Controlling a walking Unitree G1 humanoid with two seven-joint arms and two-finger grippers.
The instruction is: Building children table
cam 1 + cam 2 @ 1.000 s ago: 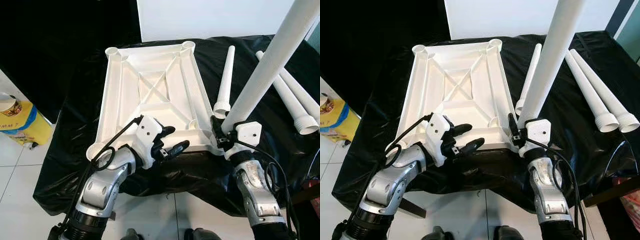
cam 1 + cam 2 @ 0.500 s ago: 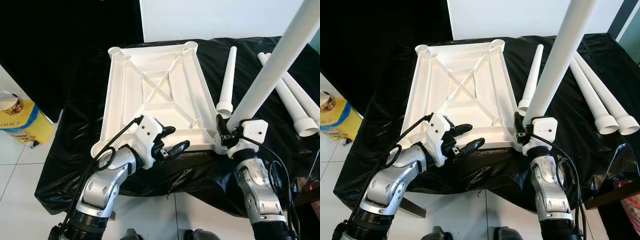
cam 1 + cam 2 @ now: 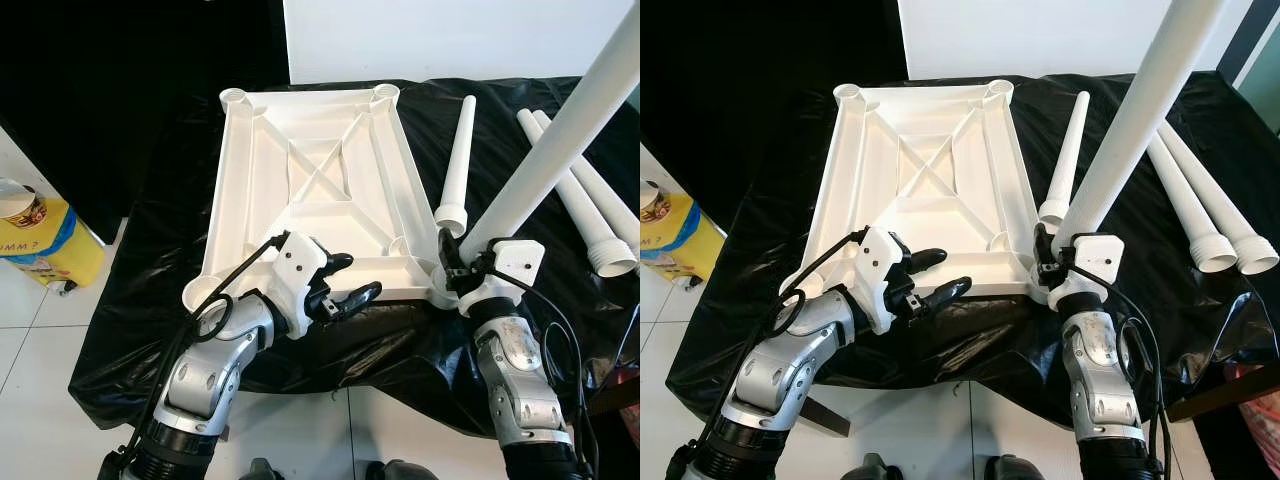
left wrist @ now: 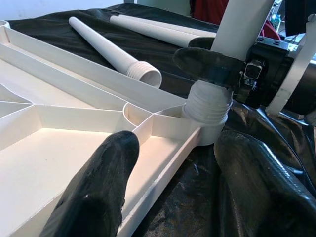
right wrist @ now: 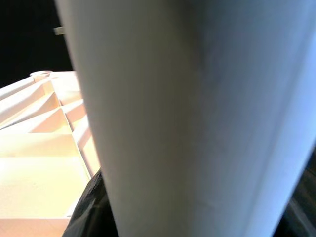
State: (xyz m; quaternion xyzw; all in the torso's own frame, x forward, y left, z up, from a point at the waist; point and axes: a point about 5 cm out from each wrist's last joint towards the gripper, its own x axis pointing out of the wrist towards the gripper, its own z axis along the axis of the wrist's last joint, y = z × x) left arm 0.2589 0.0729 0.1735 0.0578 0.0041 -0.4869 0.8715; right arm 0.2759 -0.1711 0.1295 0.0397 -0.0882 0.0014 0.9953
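My right gripper (image 3: pixel 449 268) is clenched on a table leg (image 3: pixel 545 148), its threaded end seated in the near corner socket of the upturned tabletop (image 3: pixel 310 180). My left gripper (image 3: pixel 345 282) straddles the near rim, fingers spread, probably to steady it. Three spare legs (image 3: pixel 457 160) lie beyond my right gripper.

Near right corner crowded, far sockets open

The upright leg (image 3: pixel 560 140) and right tool (image 3: pixel 452 272) block the near right corner of the upturned table frame (image 3: pixel 310 190). The left tool (image 3: pixel 345 280) straddles the near rim. Three loose legs (image 3: pixel 457 160) lie to the right on the black-draped tabletop (image 3: pixel 150 300); both far corner sockets stand open above.
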